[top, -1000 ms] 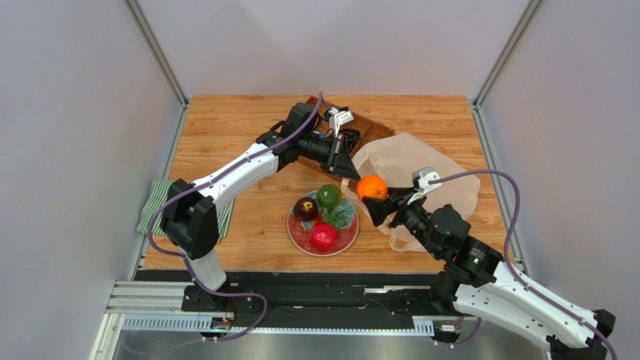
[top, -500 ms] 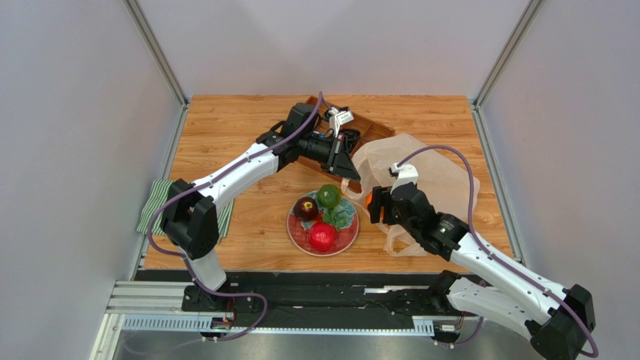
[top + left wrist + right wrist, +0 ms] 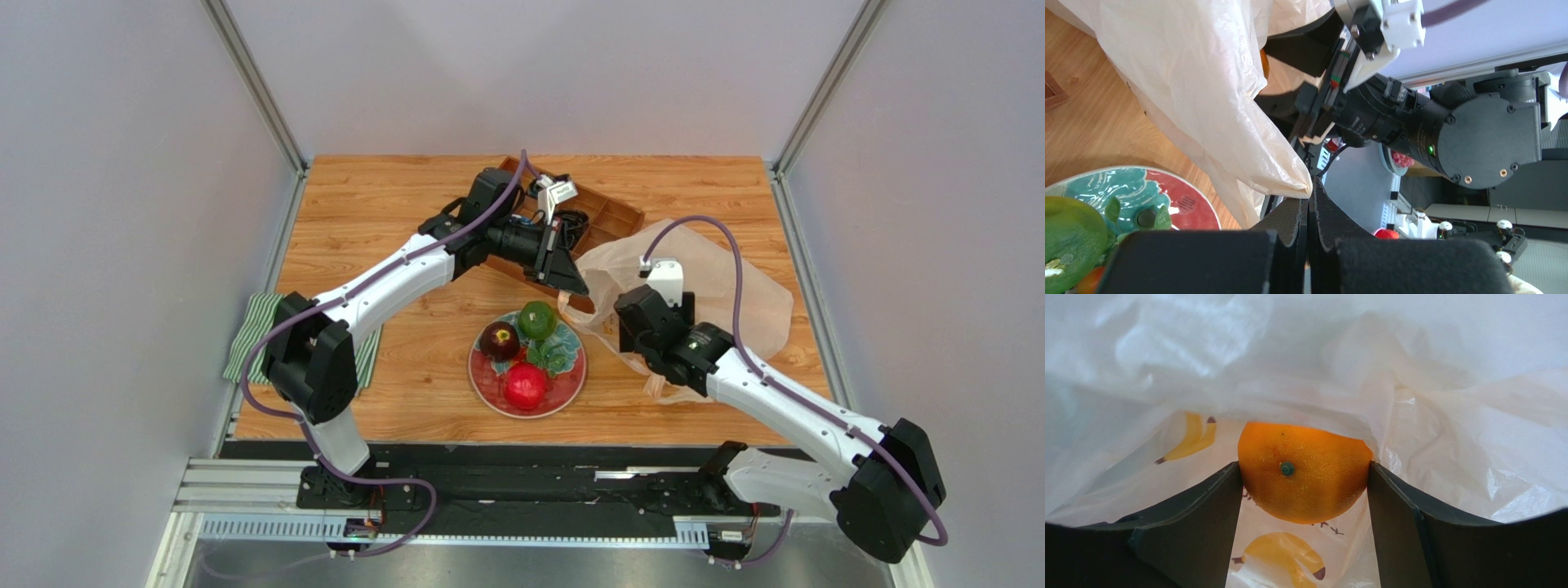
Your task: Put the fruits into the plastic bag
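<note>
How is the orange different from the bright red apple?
The orange is orange; the bright red apple is red. The orange is gripped by the right tool inside the plastic bag; the bright red apple lies loose on the plate, outside the bag. Both are round fruits.

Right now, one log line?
left gripper: shut on plastic bag | right gripper: shut on orange, in bag | plate: dark red apple, green fruit, red apple

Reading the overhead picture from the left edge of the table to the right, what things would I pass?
Striped green cloth → red-rimmed plate → plastic bag. The wooden tray is left out, since it overlaps both the plate and the bag sideways.
</note>
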`<state>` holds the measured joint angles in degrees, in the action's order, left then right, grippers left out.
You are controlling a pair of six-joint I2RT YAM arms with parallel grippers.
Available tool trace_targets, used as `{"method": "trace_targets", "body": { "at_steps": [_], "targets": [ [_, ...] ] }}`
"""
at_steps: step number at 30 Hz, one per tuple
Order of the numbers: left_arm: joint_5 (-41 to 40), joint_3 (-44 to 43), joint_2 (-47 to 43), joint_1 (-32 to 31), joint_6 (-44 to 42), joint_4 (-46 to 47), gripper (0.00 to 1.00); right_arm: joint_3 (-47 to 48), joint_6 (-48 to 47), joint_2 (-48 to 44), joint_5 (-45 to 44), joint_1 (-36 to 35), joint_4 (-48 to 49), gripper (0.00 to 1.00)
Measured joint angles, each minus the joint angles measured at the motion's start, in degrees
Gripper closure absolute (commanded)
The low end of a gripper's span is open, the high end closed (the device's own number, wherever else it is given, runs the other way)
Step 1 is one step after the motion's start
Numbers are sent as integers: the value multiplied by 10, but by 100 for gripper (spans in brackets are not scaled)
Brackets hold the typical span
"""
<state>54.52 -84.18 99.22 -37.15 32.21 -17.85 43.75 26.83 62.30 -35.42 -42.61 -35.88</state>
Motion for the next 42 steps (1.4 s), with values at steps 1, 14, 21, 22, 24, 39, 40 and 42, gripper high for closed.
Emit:
{"method": "trace_targets", "body": {
  "at_steps": [1, 14, 21, 22, 24, 39, 40, 42],
  "targets": [
    [0, 0, 0, 0, 0, 0, 100, 0, 0, 1, -8, 8, -5, 56],
    [0, 0, 0, 0, 0, 0, 100, -20, -14, 24, -15, 103, 9, 34],
    [0, 0, 0, 0, 0, 0, 100, -20, -18, 43, 4, 103, 15, 11],
    [0, 0, 0, 0, 0, 0, 100, -20, -18, 43, 6, 104, 15, 11],
    [0, 0, 0, 0, 0, 0, 100, -20, -18, 44, 10, 104, 15, 11],
    [0, 0, 0, 0, 0, 0, 100, -34, -41, -51, 78, 104, 41, 21],
    [0, 0, 0, 0, 0, 0, 100, -42, -47, -87, 100, 104, 53, 21],
    [0, 0, 0, 0, 0, 0, 100, -55, -57, -155, 136, 104, 78, 21]
  ]
}}
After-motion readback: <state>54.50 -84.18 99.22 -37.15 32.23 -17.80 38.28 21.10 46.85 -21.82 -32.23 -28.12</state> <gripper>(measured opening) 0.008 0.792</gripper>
